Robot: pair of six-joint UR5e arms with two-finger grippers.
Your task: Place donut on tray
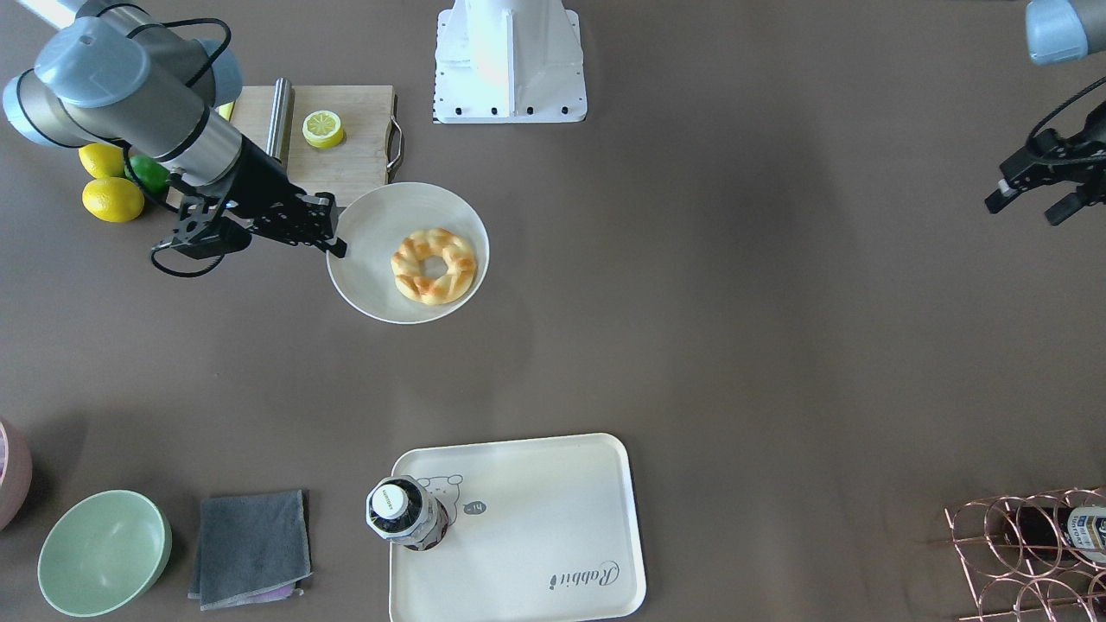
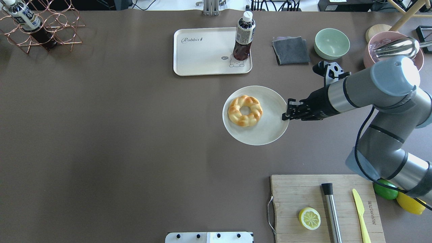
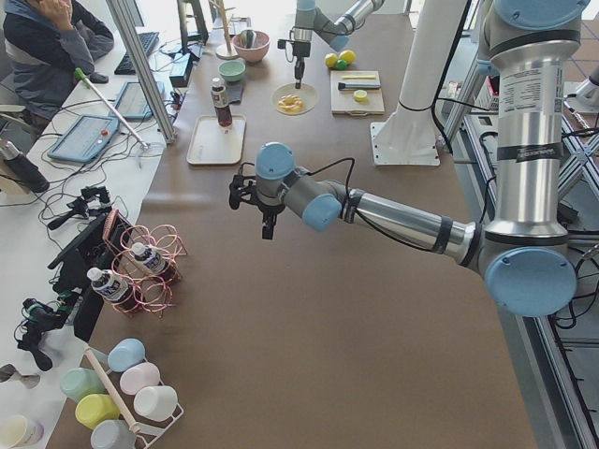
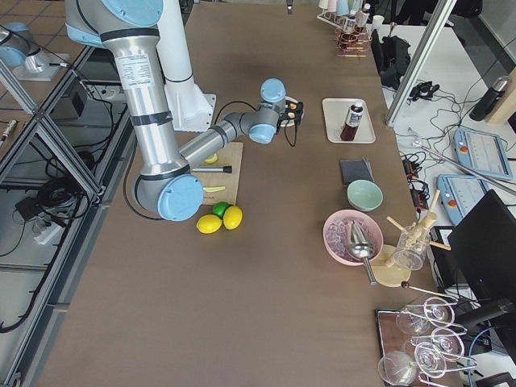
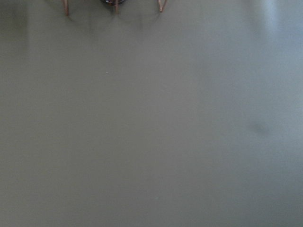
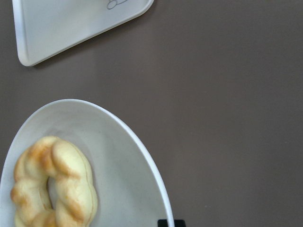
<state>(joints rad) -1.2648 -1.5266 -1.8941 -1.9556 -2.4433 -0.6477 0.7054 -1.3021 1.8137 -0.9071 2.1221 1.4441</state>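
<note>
Donut (image 2: 236, 114) on plate (image 2: 266, 132), overhead: bottle (image 2: 243, 37) on tray (image 2: 202, 54)

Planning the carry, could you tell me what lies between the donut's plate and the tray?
Only bare table separates plate and tray in the overhead view; the bottle stands on the tray itself.

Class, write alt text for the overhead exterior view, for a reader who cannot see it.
A twisted donut lies on a round plate mid-table; the right arm's tool grips the plate's rim. Beyond it, a cream tray holds a bottle.
</note>
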